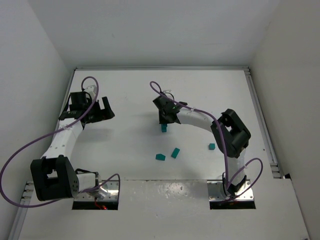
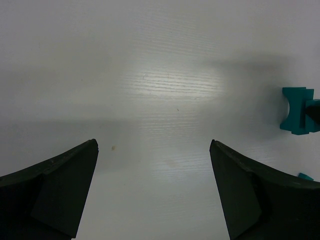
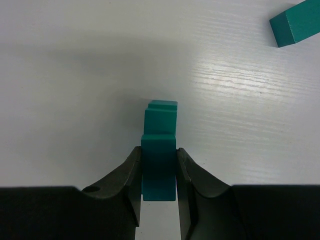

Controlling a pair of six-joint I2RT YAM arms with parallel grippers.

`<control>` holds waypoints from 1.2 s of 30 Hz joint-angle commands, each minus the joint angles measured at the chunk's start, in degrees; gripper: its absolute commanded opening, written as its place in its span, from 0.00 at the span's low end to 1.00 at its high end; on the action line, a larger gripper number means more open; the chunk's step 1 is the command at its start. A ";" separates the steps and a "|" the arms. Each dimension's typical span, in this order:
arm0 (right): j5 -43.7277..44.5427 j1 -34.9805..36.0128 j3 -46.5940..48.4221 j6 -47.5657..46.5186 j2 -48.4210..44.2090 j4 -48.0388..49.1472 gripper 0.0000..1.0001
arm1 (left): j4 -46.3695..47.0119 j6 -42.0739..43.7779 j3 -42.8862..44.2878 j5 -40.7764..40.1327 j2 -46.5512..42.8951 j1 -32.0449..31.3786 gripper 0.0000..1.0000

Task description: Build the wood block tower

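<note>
Right wrist view: a block [image 3: 159, 172] atop the tower [image 3: 161, 116] is clamped by the right gripper [image 3: 158, 151]. The tower is seen mid-table [image 1: 125, 90], with three loose blocks [image 1: 175, 153] nearer the bases. The left gripper [image 2: 154, 147] is held wide apart, well left of the tower.

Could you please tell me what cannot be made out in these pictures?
- Top external: the right gripper covers the tower, so its block count is unclear.
- Right wrist: the fingers hide whether the held block rests on the tower.
- Left wrist: the frame edge cuts off the tower.
- Right wrist: a loose block is cropped at the corner.
</note>
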 commanded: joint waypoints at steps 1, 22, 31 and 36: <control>-0.30 -0.24 2.67 1.37 0.60 0.72 0.26 | 0.89 -0.75 -0.16 0.97 -0.01 0.75 1.00; -1.62 -0.86 3.46 1.72 1.66 0.11 0.38 | 1.42 -0.75 -0.16 1.50 1.04 1.28 1.00; -2.32 -0.77 3.03 1.46 0.96 0.37 0.53 | 1.42 -0.75 -0.16 1.50 1.04 1.28 1.00; -2.24 -0.77 2.85 1.37 0.69 0.37 0.65 | 1.42 -0.75 -0.16 2.03 1.04 1.28 1.00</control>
